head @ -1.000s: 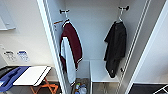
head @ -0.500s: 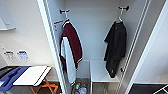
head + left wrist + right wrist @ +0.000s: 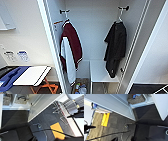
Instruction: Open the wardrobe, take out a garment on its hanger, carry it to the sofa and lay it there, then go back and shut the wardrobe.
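Observation:
The wardrobe stands open in front of me, its white inside lit. The black garment hangs limp on its pale hanger from a dark hook on the wardrobe's right inner wall. Opposite it, a maroon jacket with white sleeves hangs from the left hook. One open door shows edge-on over the dark carpet in the left wrist view. The other door shows in the right wrist view.
A white shelf sits low inside under the black garment, and a woven basket holds items at the bottom. A white and blue board on orange legs stands left of the wardrobe. A wire rack and an orange floor patch lie beside the door.

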You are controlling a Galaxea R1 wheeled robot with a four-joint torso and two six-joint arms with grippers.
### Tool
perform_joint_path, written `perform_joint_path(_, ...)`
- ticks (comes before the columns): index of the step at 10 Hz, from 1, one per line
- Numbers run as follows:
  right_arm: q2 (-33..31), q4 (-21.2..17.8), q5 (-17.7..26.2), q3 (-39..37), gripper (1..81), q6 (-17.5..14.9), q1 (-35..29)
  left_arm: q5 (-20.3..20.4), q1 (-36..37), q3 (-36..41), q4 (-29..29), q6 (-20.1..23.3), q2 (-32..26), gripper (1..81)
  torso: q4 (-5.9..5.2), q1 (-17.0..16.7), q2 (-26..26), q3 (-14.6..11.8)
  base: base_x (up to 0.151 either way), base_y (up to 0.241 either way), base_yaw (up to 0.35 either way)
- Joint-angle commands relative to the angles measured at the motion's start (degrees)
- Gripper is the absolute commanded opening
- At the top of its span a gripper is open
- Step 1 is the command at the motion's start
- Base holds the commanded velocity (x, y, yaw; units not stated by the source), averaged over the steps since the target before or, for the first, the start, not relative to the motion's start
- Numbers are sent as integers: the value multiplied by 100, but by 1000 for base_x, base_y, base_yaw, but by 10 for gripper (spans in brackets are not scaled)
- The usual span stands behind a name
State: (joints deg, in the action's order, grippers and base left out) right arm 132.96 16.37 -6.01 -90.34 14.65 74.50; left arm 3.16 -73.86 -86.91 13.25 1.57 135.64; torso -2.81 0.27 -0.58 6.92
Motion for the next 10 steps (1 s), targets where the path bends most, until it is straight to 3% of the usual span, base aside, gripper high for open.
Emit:
perform_joint_path(1, 119, -55, 162, -246, 811, 82, -88, 203, 306, -46, 37, 106, -54, 811, 0, 0, 0, 0, 0, 0, 0)
perform_joint_path(3, 303, -46, 179, -544, 811, 73, -35, 326, 464, -186, 81, 458, -29, 811, 0, 0, 0, 0, 0, 0, 0)
perform_joint_path(7, 628, -38, 241, -1255, 811, 73, 246, 238, 781, -652, 406, 484, 209, 811, 0, -2, -2, 0, 0, 0, 0)
perform_joint_path(10, 1006, -38, 170, -1958, 811, 73, 501, 71, 825, -1213, 354, 449, 726, 811, 0, -2, -2, -2, 0, 0, 0)
